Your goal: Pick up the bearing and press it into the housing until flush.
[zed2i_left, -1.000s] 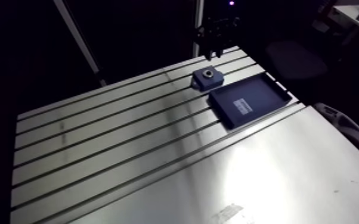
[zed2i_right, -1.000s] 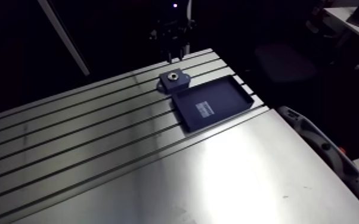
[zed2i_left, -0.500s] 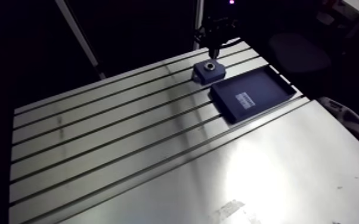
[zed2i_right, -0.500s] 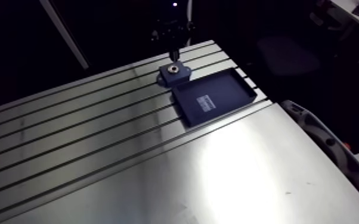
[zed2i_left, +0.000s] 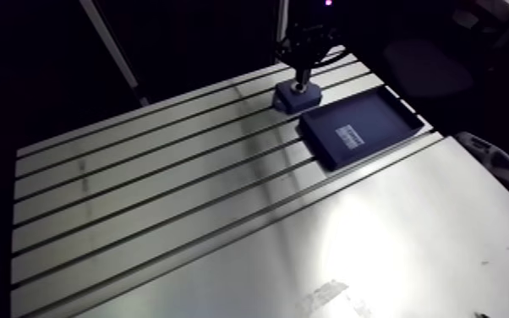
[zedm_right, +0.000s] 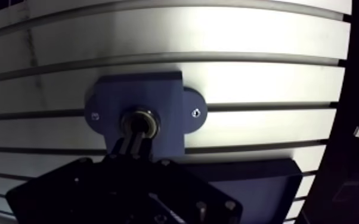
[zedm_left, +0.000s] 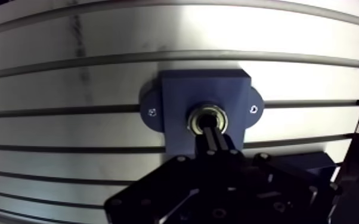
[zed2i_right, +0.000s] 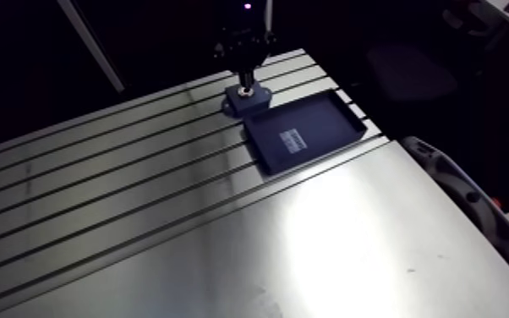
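Note:
A blue housing block (zedm_left: 176,95) with two mounting ears lies on the slotted table (zedm_left: 68,125). A metal bearing (zedm_left: 209,108) sits in its round bore. My gripper (zedm_left: 210,127) is straight over it, fingers shut together, and their tips rest on the middle of the bearing. Nothing is held between the fingers. In the arm view the gripper (zed2i_left: 303,79) stands on top of the housing (zed2i_left: 292,100) near the table's far edge. How deep the bearing sits in the bore cannot be made out.
A shallow dark blue tray (zed2i_left: 359,128) with a white label lies just beside the housing, toward the table's right edge. Slotted aluminium stretches to the left and front. A light grey upright post (zed2i_left: 110,42) stands behind the far edge.
The gripper has come down from above the housing until its shut fingertips sit on the bearing. The housing and the tray have stayed in place; the arm view has shifted a little.

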